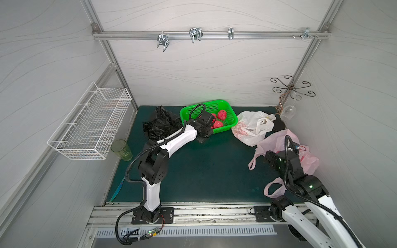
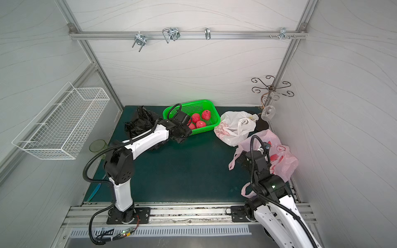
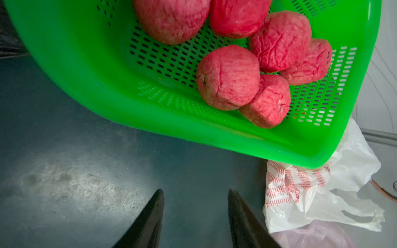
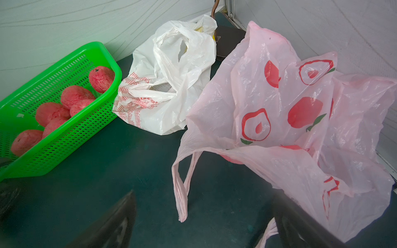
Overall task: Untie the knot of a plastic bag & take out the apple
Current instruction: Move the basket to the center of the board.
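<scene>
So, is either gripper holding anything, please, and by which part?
Nothing is held: the left gripper is open over bare mat, the right gripper open beside the pink bag.

Pale grey walls (image 1: pixel 193 75) with faint wavy lines on three sides. Aluminium frame (image 1: pixel 117 70) in the corners. Rail (image 1: pixel 257 34) across the back wall, metal hooks (image 1: pixel 195 34) on it. White wire basket (image 1: pixel 90 122) on a side wall. Dark green mat (image 1: pixel 214 171) as tabletop. Curly metal stand (image 1: pixel 290 87) in the far corner. Soft, even light.
</scene>
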{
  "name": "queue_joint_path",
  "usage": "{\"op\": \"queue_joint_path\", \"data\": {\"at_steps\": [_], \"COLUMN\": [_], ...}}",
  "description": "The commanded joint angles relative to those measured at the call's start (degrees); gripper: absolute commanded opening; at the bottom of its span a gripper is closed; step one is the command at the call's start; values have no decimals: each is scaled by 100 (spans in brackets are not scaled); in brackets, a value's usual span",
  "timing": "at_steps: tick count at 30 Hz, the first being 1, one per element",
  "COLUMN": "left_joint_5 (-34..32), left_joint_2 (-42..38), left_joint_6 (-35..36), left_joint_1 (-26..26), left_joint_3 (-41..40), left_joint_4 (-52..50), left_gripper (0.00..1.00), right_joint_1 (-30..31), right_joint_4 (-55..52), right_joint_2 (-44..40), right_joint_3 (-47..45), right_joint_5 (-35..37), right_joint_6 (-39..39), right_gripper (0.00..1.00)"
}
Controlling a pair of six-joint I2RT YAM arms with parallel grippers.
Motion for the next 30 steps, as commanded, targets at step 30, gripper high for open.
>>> {"op": "queue_joint_path", "data": {"at_steps": [30], "left_joint_5": [-213], "left_joint_2": [745], "left_joint_6": [-1099], "left_joint_1": [281], "left_joint_3": [377], "left_joint_4": [802], "left_gripper": [50], "right_joint_1": [35], "right_joint_4": [223], "right_joint_2": [-15], "right_joint_3": [-209], "right_joint_5": [40], "right_joint_6": [-36], "right_gripper": [99]}}
